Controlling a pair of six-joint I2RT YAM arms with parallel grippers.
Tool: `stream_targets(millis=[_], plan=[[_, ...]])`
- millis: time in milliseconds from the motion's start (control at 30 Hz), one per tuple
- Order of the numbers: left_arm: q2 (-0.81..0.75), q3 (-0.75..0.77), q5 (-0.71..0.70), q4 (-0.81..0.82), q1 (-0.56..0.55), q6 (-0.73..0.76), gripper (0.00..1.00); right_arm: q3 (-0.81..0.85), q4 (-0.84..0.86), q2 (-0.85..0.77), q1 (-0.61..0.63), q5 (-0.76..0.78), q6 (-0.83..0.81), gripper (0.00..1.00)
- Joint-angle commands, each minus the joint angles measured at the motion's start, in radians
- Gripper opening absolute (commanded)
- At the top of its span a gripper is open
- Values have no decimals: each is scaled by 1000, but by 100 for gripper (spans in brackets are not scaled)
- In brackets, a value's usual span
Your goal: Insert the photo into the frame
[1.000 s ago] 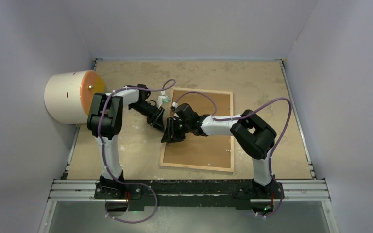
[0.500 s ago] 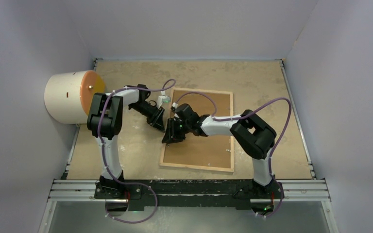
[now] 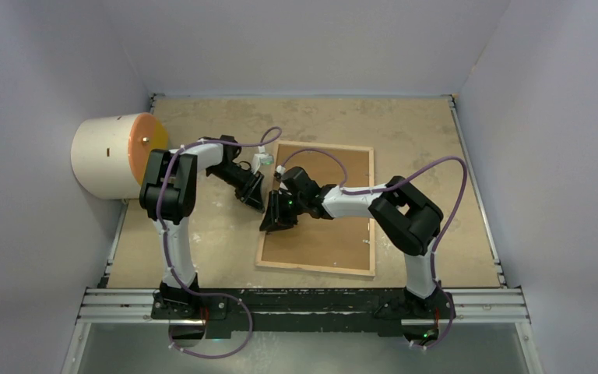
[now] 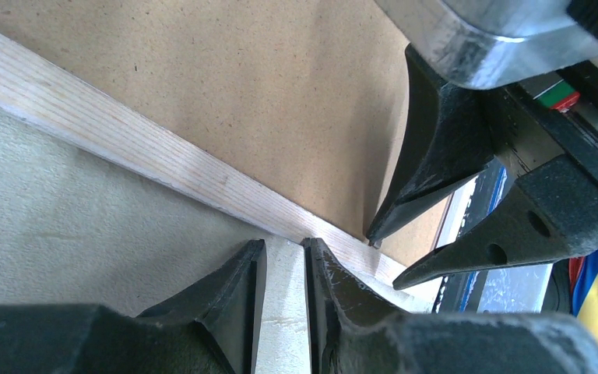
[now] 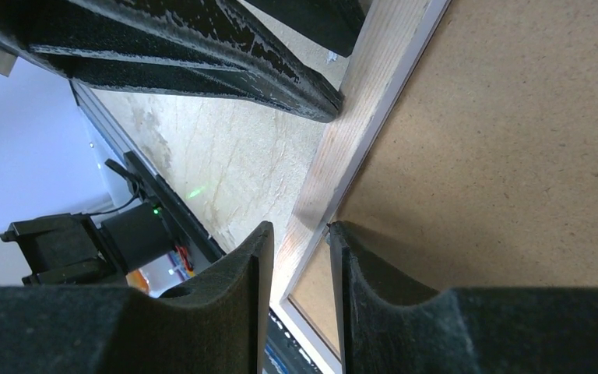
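The frame [image 3: 264, 248] lies back-up on the table, a light wood rail around a brown backing board [image 3: 327, 234]. Both grippers meet at its left rail. My left gripper [image 3: 258, 199] reaches in from the left. In the left wrist view it [image 4: 284, 245] is part open at the frame's outer edge [image 4: 124, 140], with bare table between its fingertips. My right gripper [image 3: 273, 221] comes from the right. Its jaws [image 5: 300, 230] straddle the wood rail [image 5: 366, 101], one finger on the table side and one on the board [image 5: 514, 156], shut on the rail. The photo is out of view.
A cream cylinder with an orange face [image 3: 113, 156] stands at the table's left edge, beside the left arm. The black base rail [image 3: 304, 300] runs along the near edge. Walls close in the left, back and right sides.
The right gripper's jaws have drawn in a little round the rail. Both arms and the frame hold their places.
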Motion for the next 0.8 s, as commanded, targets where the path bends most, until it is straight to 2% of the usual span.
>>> stream_targets(millis=[0,133,267,367,567,767], plan=[[-43,3,2,-5,-13,26,27,13,-21,12,0,-46,6,35],[-48,20,7,15,-6,-17,27,76,-76,-5,-44,-31,-34,42],[-40,74,45,61,25,-105,27,113,-91,-48,-161,-22,-56,50],[-23,125,68,82,38,-159,33,154,-107,-49,-233,-1,-81,55],[16,170,91,141,39,-237,40,242,-122,43,-338,38,-115,51],[67,176,80,176,39,-258,33,364,-124,170,-368,25,-106,47]])
